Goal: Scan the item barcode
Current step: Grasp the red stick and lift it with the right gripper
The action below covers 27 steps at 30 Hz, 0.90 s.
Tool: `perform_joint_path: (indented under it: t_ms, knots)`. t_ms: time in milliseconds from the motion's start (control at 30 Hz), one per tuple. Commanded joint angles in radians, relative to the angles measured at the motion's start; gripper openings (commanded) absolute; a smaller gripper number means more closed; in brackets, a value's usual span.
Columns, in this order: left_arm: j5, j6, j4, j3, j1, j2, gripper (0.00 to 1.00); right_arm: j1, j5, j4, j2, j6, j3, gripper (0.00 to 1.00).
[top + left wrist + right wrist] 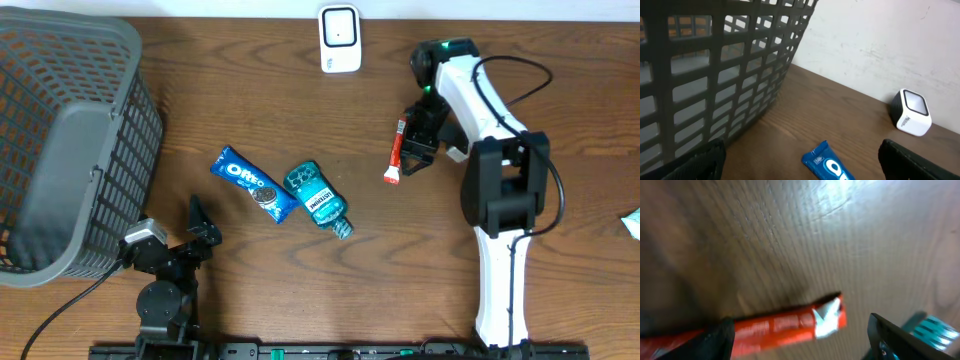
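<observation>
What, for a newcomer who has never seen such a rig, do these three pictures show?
Two robot arms stand at a wooden table. The wide picture looks down from above; the other two come from a camera on each wrist. On the table lie a blue Oreo pack, a teal mouthwash bottle and a red stick packet, beside a grey basket and a white scanner box. The left gripper is open and empty. The right gripper is open over the red stick packet, gripping nothing.

Grey mesh basket [130, 150] on wooden table [260, 90], blue Oreo packet [252, 185] just beside teal mouthwash bottle [318, 197]
</observation>
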Motion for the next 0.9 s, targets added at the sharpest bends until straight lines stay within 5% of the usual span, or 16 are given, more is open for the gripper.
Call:
perform_joint_path:
  t_ms: [0, 300, 467, 867]
  knots:
    - [0.002, 0.006, -0.019, -0.028, 0.005, -0.006, 0.98, 0.019, -0.035, 0.019, 0.060, 0.015, -0.003, 0.80]
    - [0.002, 0.006, -0.019, -0.028, 0.005, -0.006, 0.98, 0.082, 0.053, 0.160, 0.124, -0.002, -0.003, 0.82]
    - [0.002, 0.006, -0.019, -0.028, 0.005, -0.006, 0.98, 0.129, 0.256, 0.335, 0.123, -0.369, -0.003, 0.82]
    - [0.002, 0.006, -0.019, -0.028, 0.005, -0.006, 0.98, 0.135, 0.270, 0.193, 0.101, -0.433, -0.002, 0.81]
